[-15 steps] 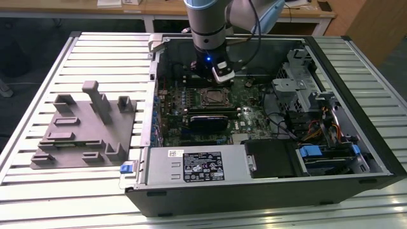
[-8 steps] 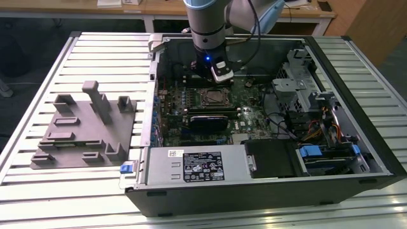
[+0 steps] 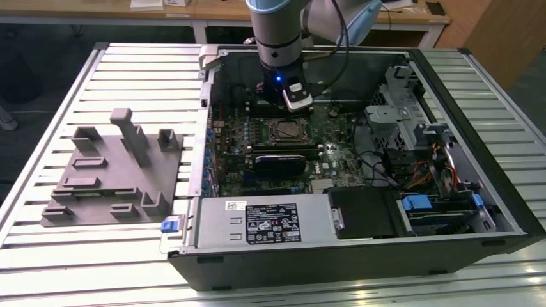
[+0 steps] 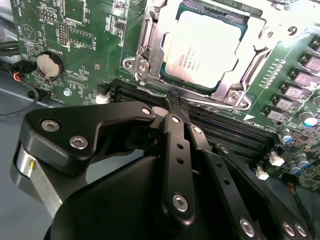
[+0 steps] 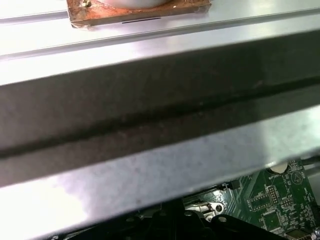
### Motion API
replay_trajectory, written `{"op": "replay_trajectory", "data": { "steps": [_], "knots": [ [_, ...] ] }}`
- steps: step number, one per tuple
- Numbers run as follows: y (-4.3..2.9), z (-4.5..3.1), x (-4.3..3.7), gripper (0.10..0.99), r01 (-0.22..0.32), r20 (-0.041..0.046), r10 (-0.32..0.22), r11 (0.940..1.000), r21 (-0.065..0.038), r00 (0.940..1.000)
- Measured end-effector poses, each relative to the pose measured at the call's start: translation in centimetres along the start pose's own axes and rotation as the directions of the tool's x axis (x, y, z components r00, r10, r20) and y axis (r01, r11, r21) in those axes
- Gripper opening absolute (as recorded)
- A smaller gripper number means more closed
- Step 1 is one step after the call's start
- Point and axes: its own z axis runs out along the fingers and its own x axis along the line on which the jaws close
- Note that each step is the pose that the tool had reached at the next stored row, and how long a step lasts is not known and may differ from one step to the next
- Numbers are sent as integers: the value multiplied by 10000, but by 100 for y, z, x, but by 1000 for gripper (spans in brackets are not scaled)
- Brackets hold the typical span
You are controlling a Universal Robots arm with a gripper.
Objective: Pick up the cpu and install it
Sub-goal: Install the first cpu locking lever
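The small flat square cpu with a shiny silver top (image 4: 205, 47) sits in the metal socket frame (image 4: 150, 55) on the green motherboard (image 4: 85, 35), inside the open black computer case (image 3: 358, 252). The black gripper (image 4: 175, 102) hangs just beside the socket, at 6 o'clock from the cpu in the second wrist view. Its fingers (image 4: 172, 135) are pressed together and hold nothing.

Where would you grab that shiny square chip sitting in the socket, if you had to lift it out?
Judging from the second wrist view, the cpu lies flat in its metal socket frame, so I would come straight down from above. Its flat silvery top is the exposed part; the frame seems to crowd its thin edges, so a grip there looks awkward. The gripper sits beside the socket, fingers together.
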Motion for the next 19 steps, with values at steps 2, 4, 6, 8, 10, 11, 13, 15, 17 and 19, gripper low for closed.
{"op": "replay_trajectory", "data": {
  "steps": [2,4,6,8,10,11,13,15,17,19],
  "knots": [
    [-2,8,1,106,-56,12,56,10000,9,10000],
    [-3,12,2,106,-87,19,87,10000,16,10000],
    [-4,17,3,106,-113,26,113,9999,21,9999],
    [-5,22,3,106,-137,37,137,9999,26,9999],
    [-6,26,4,106,-152,50,152,9999,37,9999],
    [-7,28,4,106,-160,58,160,9999,46,9999],
    [-7,31,5,106,-178,77,178,9998,70,9998],
    [-8,32,4,106,-196,87,195,9998,81,9998],
    [-8,32,4,106,-205,90,205,9998,81,9997],
    [-7,29,4,106,-221,94,220,9997,83,9997]
  ]
}}
